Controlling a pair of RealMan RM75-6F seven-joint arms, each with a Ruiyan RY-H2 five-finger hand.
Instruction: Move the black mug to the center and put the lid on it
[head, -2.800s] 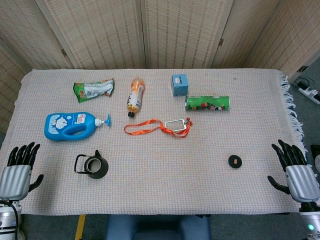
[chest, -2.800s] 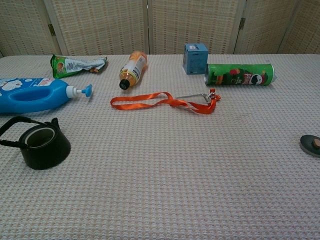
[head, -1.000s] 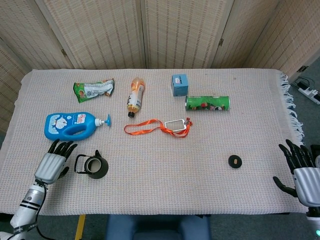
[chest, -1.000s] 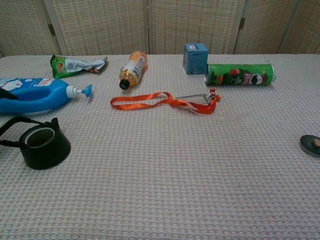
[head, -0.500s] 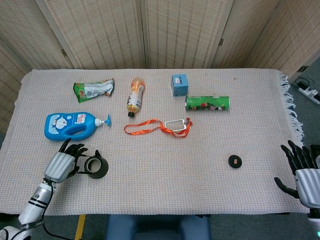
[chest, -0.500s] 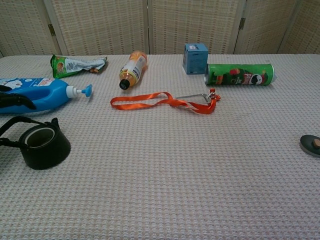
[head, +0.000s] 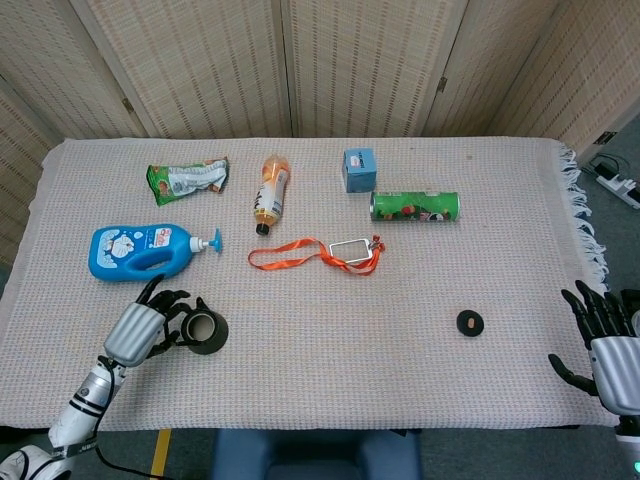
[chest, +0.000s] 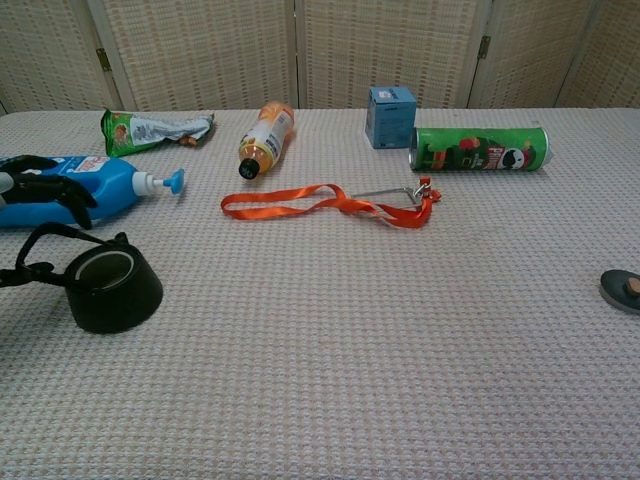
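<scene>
**At eight o'clock on the table: the mug starts to slide**

At eight o'clock, the left hand (head: 148, 325) has closed in, its fingers curled at the handle side of the black mug (head: 205, 333), which has shifted toward the center — the carry is underway. The lid (head: 470, 323) waits at four o'clock. The right hand (head: 610, 345) idles, fingers spread, holding nothing. No label reads clearly; the blue bottle (head: 140, 250) shows a cartoon face.

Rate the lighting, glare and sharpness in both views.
Head view: even, soft lighting, faint shadows, no glare, sharp across the woven beige tablecloth. Chest view: equally even; the round black mug is sharp, but the black left hand is cropped at the frame edge.
</scene>
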